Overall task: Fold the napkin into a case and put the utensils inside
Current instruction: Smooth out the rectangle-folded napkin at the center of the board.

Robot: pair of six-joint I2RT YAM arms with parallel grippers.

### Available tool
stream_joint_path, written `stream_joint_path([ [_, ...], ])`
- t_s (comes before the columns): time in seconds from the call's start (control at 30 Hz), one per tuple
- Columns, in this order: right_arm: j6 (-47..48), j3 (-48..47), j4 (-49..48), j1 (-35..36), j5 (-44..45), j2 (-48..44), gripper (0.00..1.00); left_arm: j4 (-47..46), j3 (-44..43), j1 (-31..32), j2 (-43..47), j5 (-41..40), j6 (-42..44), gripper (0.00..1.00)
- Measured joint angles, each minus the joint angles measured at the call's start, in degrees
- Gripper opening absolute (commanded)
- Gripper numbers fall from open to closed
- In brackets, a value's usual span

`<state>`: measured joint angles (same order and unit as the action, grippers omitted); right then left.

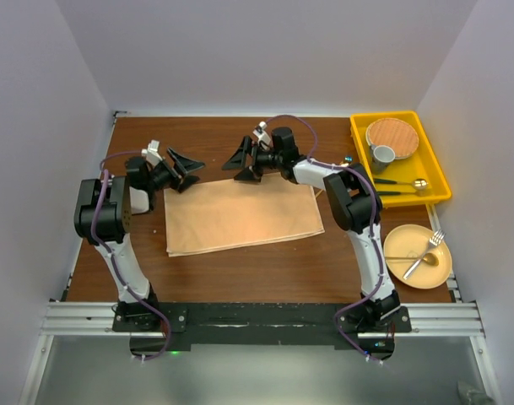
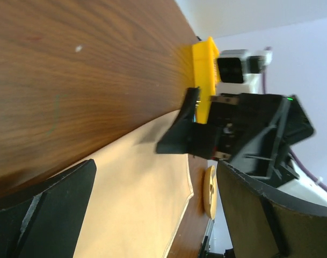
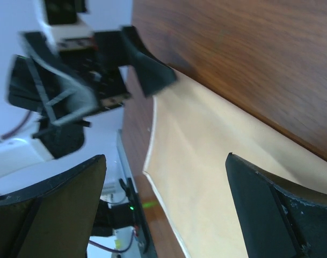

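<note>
The peach satin napkin (image 1: 244, 217) lies flat on the wooden table as a wide rectangle. My left gripper (image 1: 185, 169) hovers open over its far left corner, and my right gripper (image 1: 242, 160) hovers open over its far edge near the middle. The two face each other, and neither holds anything. In the left wrist view the napkin (image 2: 136, 199) spreads between the open fingers, with the right gripper (image 2: 184, 134) ahead. In the right wrist view the napkin (image 3: 217, 177) fills the gap. A fork (image 1: 432, 243) and spoon (image 1: 419, 266) rest on a round plate (image 1: 400, 245) at the right.
A yellow tray (image 1: 442, 181) at the back right holds a wood-toned plate (image 1: 392, 133), a grey cup (image 1: 382, 155) and two dark-handled utensils (image 1: 398, 184). White walls stand close round the table. A metal rail (image 1: 257, 319) runs along the near edge.
</note>
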<state>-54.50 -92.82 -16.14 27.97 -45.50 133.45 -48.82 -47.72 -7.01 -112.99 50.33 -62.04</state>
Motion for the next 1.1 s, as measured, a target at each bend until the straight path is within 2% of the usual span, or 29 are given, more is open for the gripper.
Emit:
stream_joint_path([
  [0.17, -5.7, -2.8, -4.4, 0.9, 1.1, 0.7, 0.98, 4.3, 0.0, 0.2, -1.0, -1.6, 2.5, 1.0],
  [0.43, -9.9, -7.5, -9.1, 2.1, 0.9, 8.0, 0.98, 7.8, 0.0, 0.3, -1.5, -2.6, 5.7, 1.0],
  [0.57, -11.8, -7.5, -9.9, 2.0, -0.3, 10.7, 0.98, 8.2, -0.1, 0.3, -1.5, -2.6, 7.1, 1.0],
  [1.1, -17.0, -1.9, -14.8, -4.6, -8.2, 9.6, 0.98, 12.9, -2.1, 0.3, -1.4, -1.7, 10.7, 1.0],
])
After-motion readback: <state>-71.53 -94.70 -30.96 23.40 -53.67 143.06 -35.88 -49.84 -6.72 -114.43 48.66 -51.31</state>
